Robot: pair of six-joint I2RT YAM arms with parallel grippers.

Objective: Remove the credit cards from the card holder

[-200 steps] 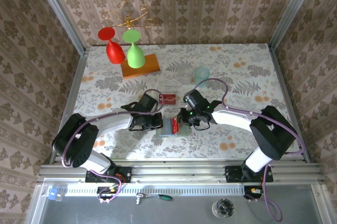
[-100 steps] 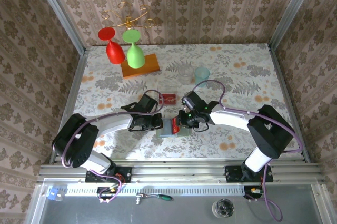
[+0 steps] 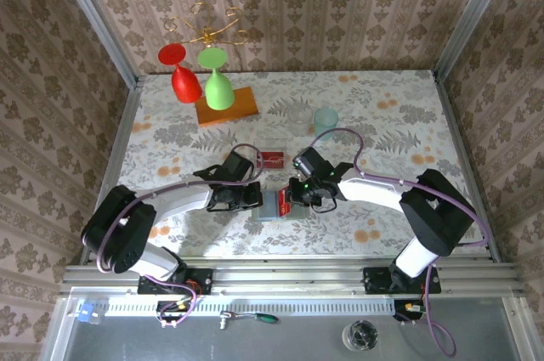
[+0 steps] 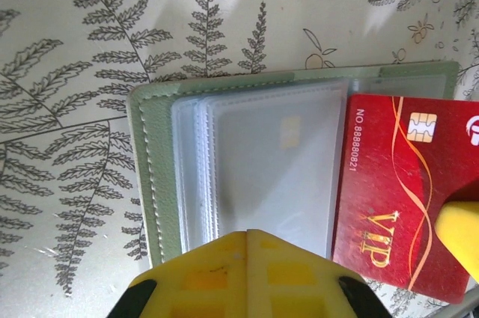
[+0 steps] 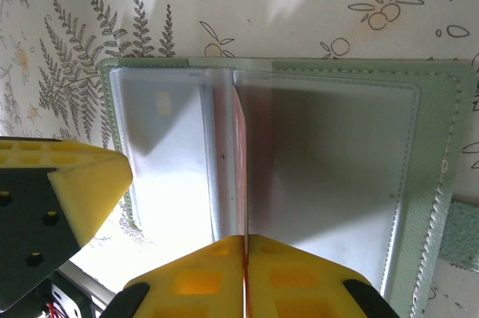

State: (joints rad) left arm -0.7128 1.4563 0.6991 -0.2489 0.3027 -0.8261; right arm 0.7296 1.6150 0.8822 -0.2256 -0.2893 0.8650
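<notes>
Showed the right gripper (image 5: 245,258) clenched on one red credit card (image 4: 397,198), yellow pads meeting along its thin edge, seen edge-on from the right wrist. Showed the left gripper (image 4: 247,258) pressed shut, pads touching, set on the frosted sleeves (image 4: 262,161) at the left half of the card holder (image 4: 146,183); could not tell whether a sleeve was nipped between them. Read on the gripped card a number beginning "NO 8888", a gold "VIP", a gold chip and gold ribbon lines on glossy red plastic. Counted one holder, sage green with stitched edges and rounded corners, lying open on the fern-printed table (image 3: 399,115), near its front edge, between the two grippers. Counted a second red card (image 3: 272,157) lying flat just beyond the holder, white marks too small to read. Farther back, counted one pale teal translucent cup (image 3: 325,117), one orange board (image 3: 228,106), and two upturned goblets, one red (image 3: 183,76), one green (image 3: 218,81).
</notes>
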